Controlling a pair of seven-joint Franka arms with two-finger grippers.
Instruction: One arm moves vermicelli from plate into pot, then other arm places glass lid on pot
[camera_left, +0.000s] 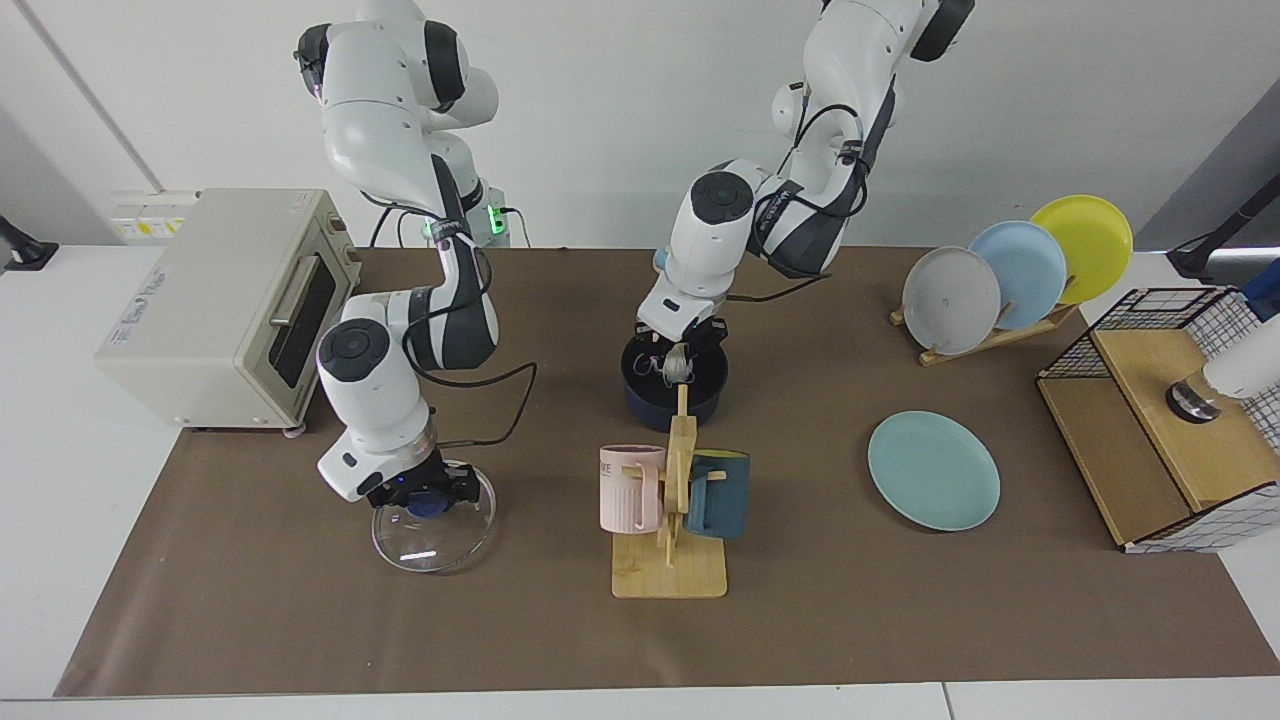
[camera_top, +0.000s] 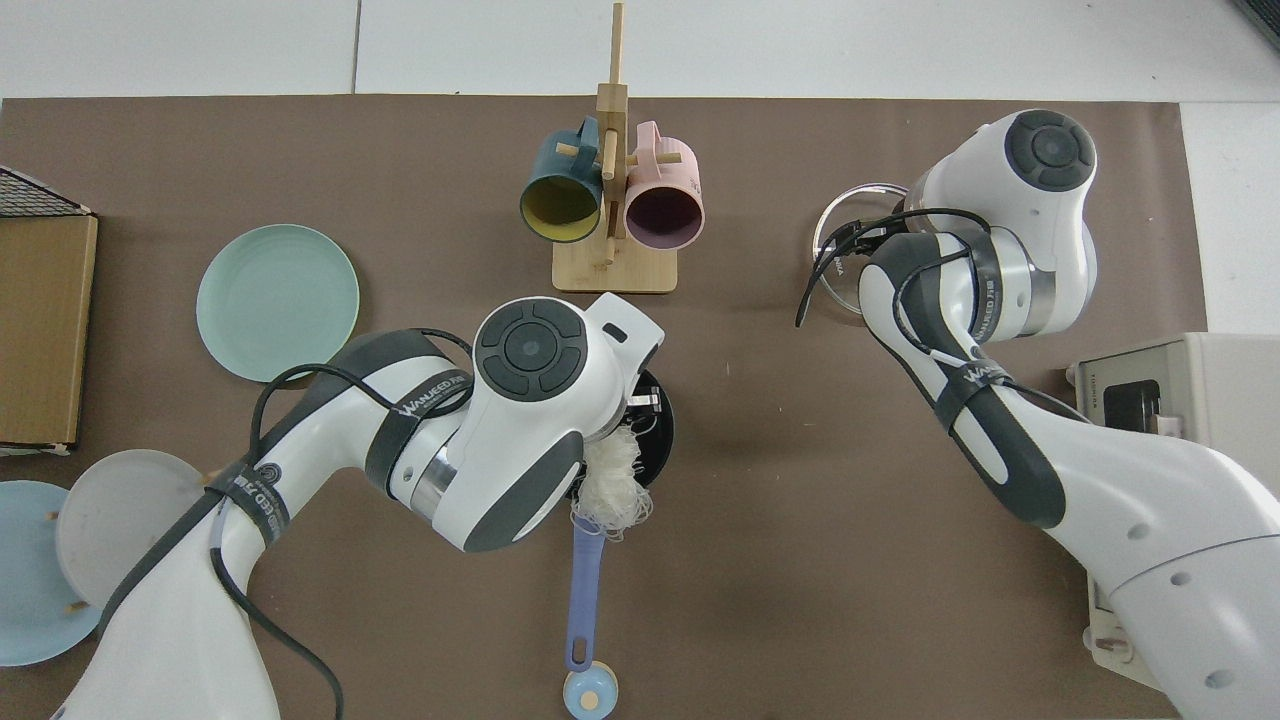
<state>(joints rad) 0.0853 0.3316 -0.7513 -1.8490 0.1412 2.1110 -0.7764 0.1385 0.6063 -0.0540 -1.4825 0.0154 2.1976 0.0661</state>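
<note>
One readable label, "WANJEED", bands each arm (camera_top: 432, 393).

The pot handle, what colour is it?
Blue, a light periwinkle shade. The pot handle shows best in the top view.

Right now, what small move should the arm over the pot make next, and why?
Probably open the left gripper to drop the vermicelli: the bundle hangs at the pot, and the plate is bare. The right gripper grips the glass lid's knob.
</note>
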